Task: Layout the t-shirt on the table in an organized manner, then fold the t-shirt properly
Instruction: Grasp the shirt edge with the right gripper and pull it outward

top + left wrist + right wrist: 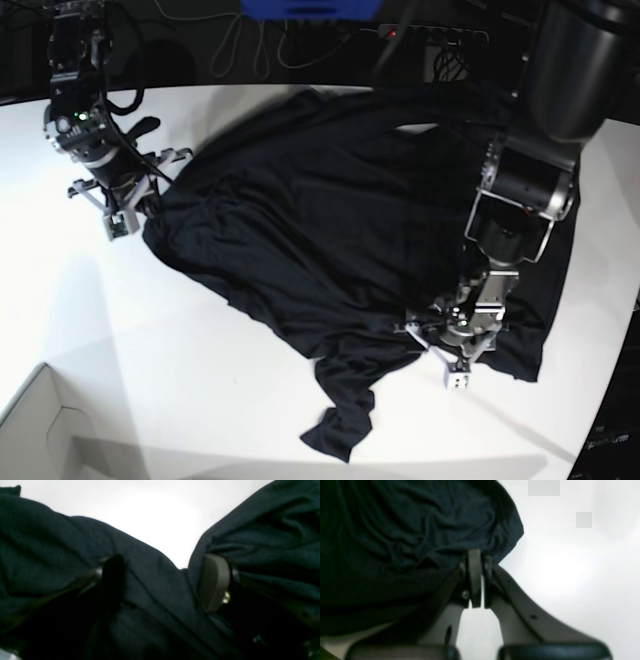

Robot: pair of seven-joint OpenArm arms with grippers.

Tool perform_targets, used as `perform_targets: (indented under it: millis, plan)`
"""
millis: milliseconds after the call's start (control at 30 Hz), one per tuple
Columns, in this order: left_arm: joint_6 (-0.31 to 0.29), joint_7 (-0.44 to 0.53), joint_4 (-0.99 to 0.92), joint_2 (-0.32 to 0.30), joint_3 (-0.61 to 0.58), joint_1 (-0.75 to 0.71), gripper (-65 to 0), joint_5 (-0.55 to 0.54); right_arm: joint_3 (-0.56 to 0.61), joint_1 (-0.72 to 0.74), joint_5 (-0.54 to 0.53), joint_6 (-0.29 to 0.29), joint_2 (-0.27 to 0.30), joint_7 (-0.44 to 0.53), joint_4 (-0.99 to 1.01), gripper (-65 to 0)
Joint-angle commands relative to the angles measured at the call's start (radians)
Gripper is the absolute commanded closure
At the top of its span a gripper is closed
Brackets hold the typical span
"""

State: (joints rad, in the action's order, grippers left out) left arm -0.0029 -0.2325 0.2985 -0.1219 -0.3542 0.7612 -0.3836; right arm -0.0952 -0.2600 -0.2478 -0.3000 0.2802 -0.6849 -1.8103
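my R claw (478, 580): clamped on t-shirt (340, 230) edge, 9 o'clock side
my L claw (163, 582): jaws apart, cloth between, 4 o'clock
table (180, 380): shirt crumpled on it

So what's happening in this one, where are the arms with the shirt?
A two-armed robot is spreading a black t-shirt on a white table. The right gripper is shut on an edge of the shirt at one side. The left gripper sits open with its fingers in the cloth near the opposite side. The shirt lies crumpled and wrinkled, not yet flat, and no fold has been made.
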Motion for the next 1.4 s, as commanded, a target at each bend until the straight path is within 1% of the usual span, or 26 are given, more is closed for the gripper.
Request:
perform_targets:
  millis: [0,133,200,233,333,400,467,533,600,700,767,867,900,933,1000,1133,1300,1367]
  plan:
    - [-0.001,-0.043,0.044,-0.009,0.001,-0.015,-44.5,0.008,-0.004,0.011,-0.008,-0.003,0.011,0.023,-0.015,0.0]
    - [0.004,-0.113,0.308,-0.063,0.004,-0.13,-44.5,0.007,-0.004,0.072,-0.008,-0.003,0.011,0.023,-0.006,0.0]
    - [0.007,-0.15,0.469,-0.089,0.031,-0.19,-44.5,0.007,0.01,0.118,-0.008,-0.003,0.009,0.021,0.014,0.0]
    - [0.007,-0.169,0.552,-0.098,0.054,-0.219,-44.5,0.007,0.035,0.149,-0.008,-0.005,0.009,0.021,0.03,-1.0]
    - [0.007,-0.238,0.786,-0.109,0.159,-0.323,-44.5,0.018,0.134,0.27,-0.008,-0.005,0.012,0.014,0.123,-9.7]
    - [0.007,-0.275,0.888,-0.109,0.22,-0.375,-44.5,0.018,0.183,0.347,-0.008,-0.005,0.009,0.001,0.188,-15.2]
    - [0.007,-0.31,0.971,-0.109,0.284,-0.431,-44.5,0.018,0.246,0.416,-0.008,-0.005,0.007,0.009,0.26,-19.6]
    - [0.001,-0.339,1.048,-0.109,0.364,-0.492,-44.5,0.018,0.309,0.511,-0.008,-0.005,-0.02,0.023,0.356,-22.5]
    - [0.001,-0.357,1.085,-0.109,0.421,-0.55,-44.5,0.018,0.335,0.604,-0.008,-0.005,-0.048,0.058,0.467,-23.3]
    - [-0.001,-0.359,1.092,-0.111,0.47,-0.621,-44.5,0.018,0.343,0.735,-0.008,-0.005,-0.091,0.13,0.656,-23.3]
    - [-0.001,-0.356,1.095,-0.131,0.482,-0.667,-44.5,0.018,0.345,0.816,-0.008,-0.005,-0.128,0.198,0.808,-23.3]
    - [0.001,-0.351,1.1,-0.15,0.487,-0.718,-44.5,0.018,0.348,0.904,-0.008,-0.005,-0.166,0.299,1.018,-23.7]
    - [0.001,-0.351,1.094,-0.152,0.487,-0.725,-44.5,0.018,0.361,0.931,-0.008,-0.005,-0.183,0.336,1.085,-23.7]
    - [0.001,-0.351,1.092,-0.167,0.487,-0.728,-44.5,0.018,0.38,0.948,-0.008,-0.005,-0.194,0.36,1.133,-23.7]
    - [0.002,-0.351,1.091,-0.184,0.487,-0.745,-44.5,0.018,0.426,0.953,-0.008,-0.005,-0.203,0.371,1.168,-23.8]
    - [0.002,-0.348,1.079,-0.209,0.488,-0.771,-44.7,0.019,0.483,0.919,-0.009,-0.005,-0.206,0.377,1.151,-23.8]
    - [0.001,-0.348,1.023,-0.218,0.488,-0.774,-44.7,0.019,0.501,0.911,-0.008,-0.005,-0.207,0.387,1.159,-23.7]
    - [0.001,-0.348,1.0,-0.233,0.488,-0.779,-44.7,0.018,0.503,0.896,-0.008,-0.005,-0.204,0.387,1.156,-23.2]
